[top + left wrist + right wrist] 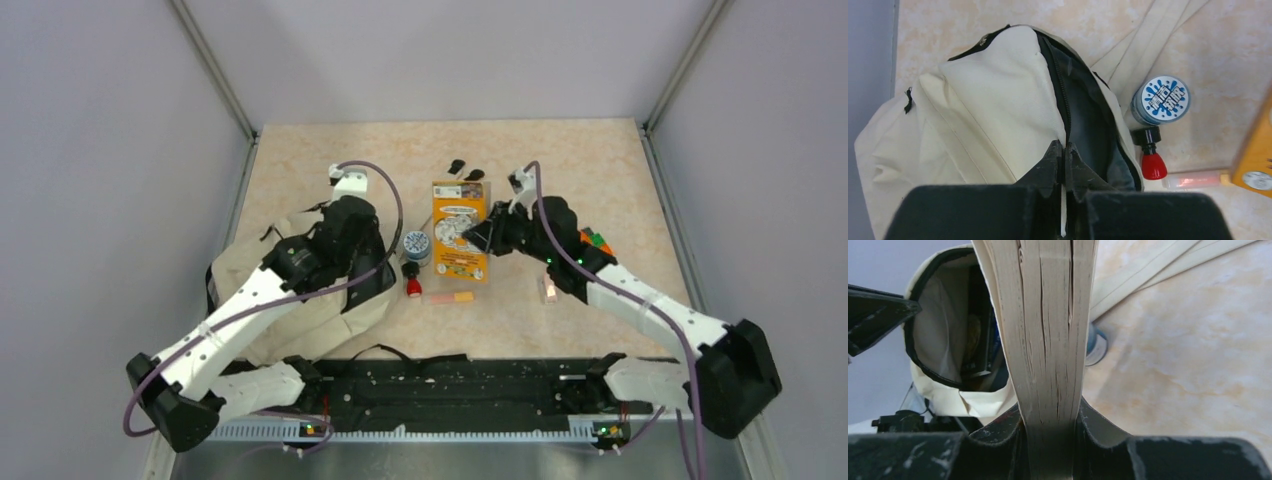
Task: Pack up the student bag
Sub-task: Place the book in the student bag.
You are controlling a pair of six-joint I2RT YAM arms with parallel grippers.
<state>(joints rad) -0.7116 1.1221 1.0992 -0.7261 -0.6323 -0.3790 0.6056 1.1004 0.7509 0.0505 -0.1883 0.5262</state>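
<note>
The student bag (pixel 988 100) lies on the left part of the worktop (pixel 560 170), under the left arm, with its zipper undone and the dark lining visible. The left gripper (pixel 1065 147) has its jaws pressed together on the rim of the bag's mouth, just at the zipper line. It seems to pinch the fabric there. The reason is probably to hold the soft opening up and wide, because canvas like this would fall closed by itself. In the right wrist view the mouth indeed stands open like a pocket.

The right gripper (pixel 1049 410) holds a thick orange book (pixel 458 215). Its jaws clamp the two covers, with the page edges between them. The book points toward the open mouth, so the step in hand is likely to slide it inside. It is already lifted off the worktop.

A round tin (pixel 1161 100) and a small bottle (pixel 1150 155) with a red cap rest just beside the bag, between it and the book. The book could knock them on its way.
</note>
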